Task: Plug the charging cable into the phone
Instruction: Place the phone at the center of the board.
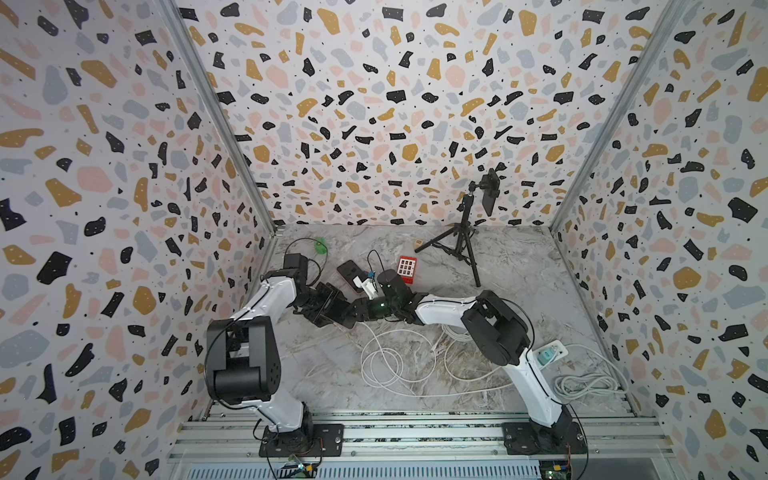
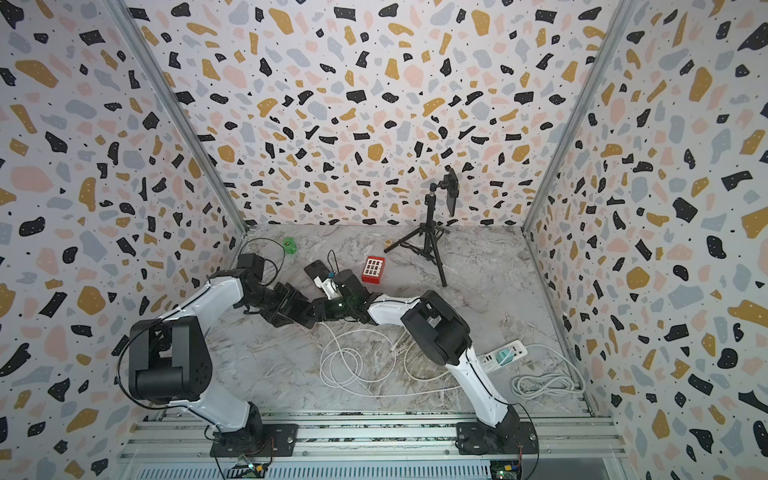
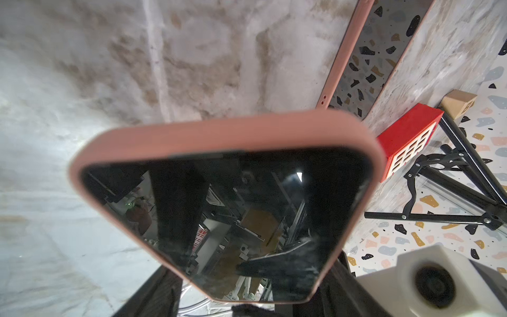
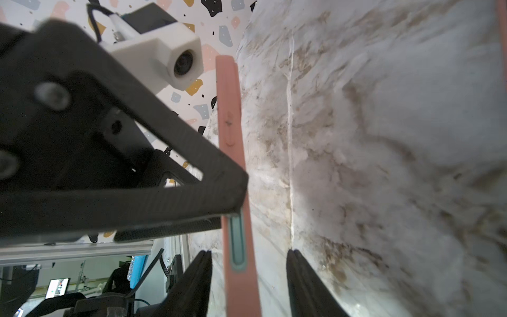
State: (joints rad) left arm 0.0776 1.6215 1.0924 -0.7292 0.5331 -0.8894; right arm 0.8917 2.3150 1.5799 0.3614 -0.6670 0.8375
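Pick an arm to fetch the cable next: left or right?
Right, probably. The left claw grips the phone across its width, so it is busy. The right claw straddles the phone's edge with jaws apart, holding nothing, and the white cable lies coiled on the table near its arm.

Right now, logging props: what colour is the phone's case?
Salmon pink phone case, clearest in the left wrist view.

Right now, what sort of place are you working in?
Probably an enclosed robot test booth, not a home or office: terrazzo-print walls close in three sides of a marble-look table, the left arm and right arm are bolted to an aluminium rail, and a tripod stands at the back.
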